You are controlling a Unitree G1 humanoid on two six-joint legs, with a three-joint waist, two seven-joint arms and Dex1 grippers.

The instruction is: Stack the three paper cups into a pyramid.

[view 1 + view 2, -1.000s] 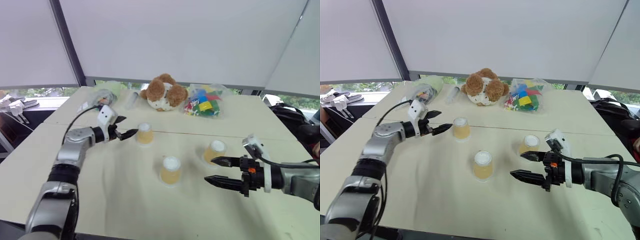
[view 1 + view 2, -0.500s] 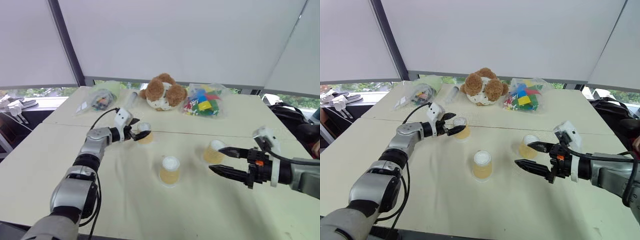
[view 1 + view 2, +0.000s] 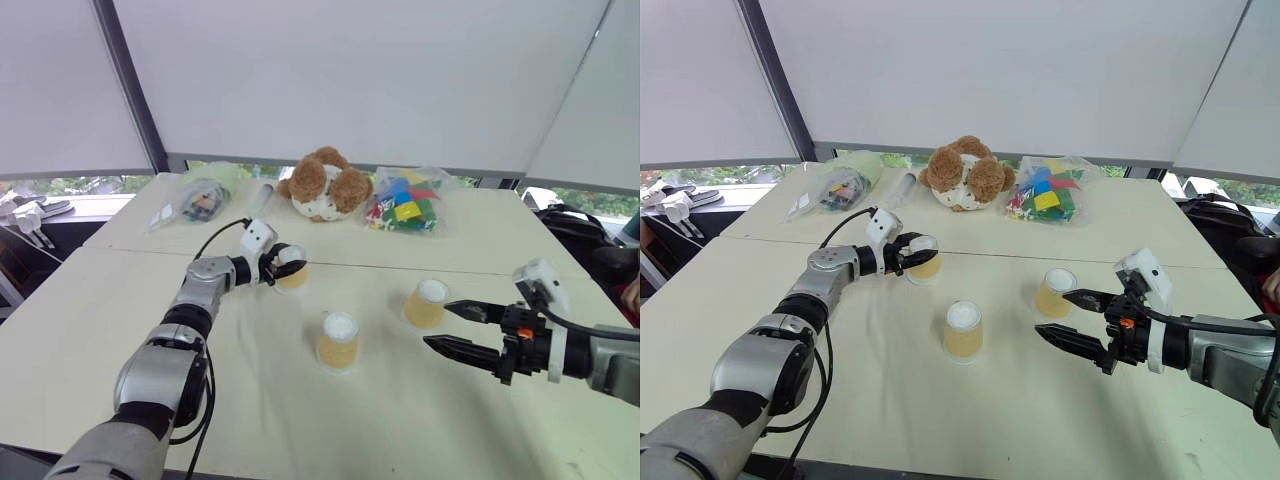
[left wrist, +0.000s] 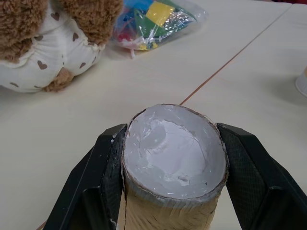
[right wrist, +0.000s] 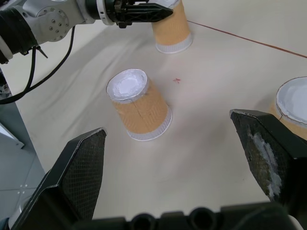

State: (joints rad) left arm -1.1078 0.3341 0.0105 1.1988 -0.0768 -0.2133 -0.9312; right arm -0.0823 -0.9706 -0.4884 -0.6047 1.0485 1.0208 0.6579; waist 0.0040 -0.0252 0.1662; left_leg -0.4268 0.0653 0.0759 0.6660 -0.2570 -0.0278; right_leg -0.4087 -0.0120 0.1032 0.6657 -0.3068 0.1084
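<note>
Three paper cups stand upside down on the cream table (image 3: 250,400), tan sides and white bases up. My left gripper (image 3: 285,262) is shut on the far-left cup (image 3: 291,270); in the left wrist view its black fingers (image 4: 103,172) press both sides of that cup (image 4: 175,153). The middle cup (image 3: 339,340) stands alone nearer me. The right cup (image 3: 427,303) stands just left of my right gripper (image 3: 440,326), which is open and holds nothing. In the right wrist view the middle cup (image 5: 139,108) lies ahead between the spread fingers (image 5: 81,163).
A brown teddy bear (image 3: 325,185) sits at the table's far side, a bag of coloured blocks (image 3: 405,205) to its right and a clear bag (image 3: 195,200) to its left. A seam (image 3: 450,272) runs across the table behind the cups.
My left gripper has reached right to the far-left cup and shut on it. The right gripper has stayed open near the right cup.
</note>
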